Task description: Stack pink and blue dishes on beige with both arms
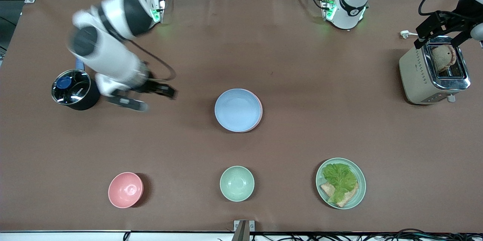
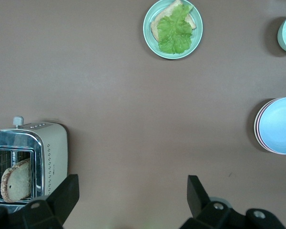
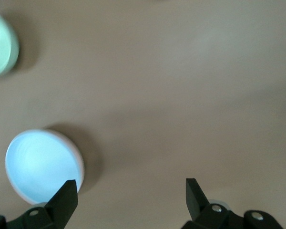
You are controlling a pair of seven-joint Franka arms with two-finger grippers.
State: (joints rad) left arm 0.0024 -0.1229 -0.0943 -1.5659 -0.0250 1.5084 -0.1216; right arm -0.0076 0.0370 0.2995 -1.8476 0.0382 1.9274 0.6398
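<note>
The light blue plate (image 1: 237,109) lies on top of a stack in the middle of the table. The pink plate (image 1: 260,114) shows only as a thin rim under it. The beige plate shows only as a pale rim at the bottom of the stack. The left wrist view shows the blue plate (image 2: 281,125) and the pink rim (image 2: 257,129) off to one side. My right gripper (image 1: 147,97) hangs open and empty over bare table, between the stack and a black pot, and in its wrist view (image 3: 131,183) the blue plate (image 3: 40,167) sits beside one finger. My left gripper (image 1: 437,37) stays open above the toaster (image 2: 133,183).
A cream toaster (image 1: 434,75) holding a bread slice stands at the left arm's end. Nearest the front camera are a pink bowl (image 1: 125,189), a mint bowl (image 1: 237,183) and a mint plate (image 1: 362,180) with lettuce and bread. The black pot (image 1: 73,90) is at the right arm's end.
</note>
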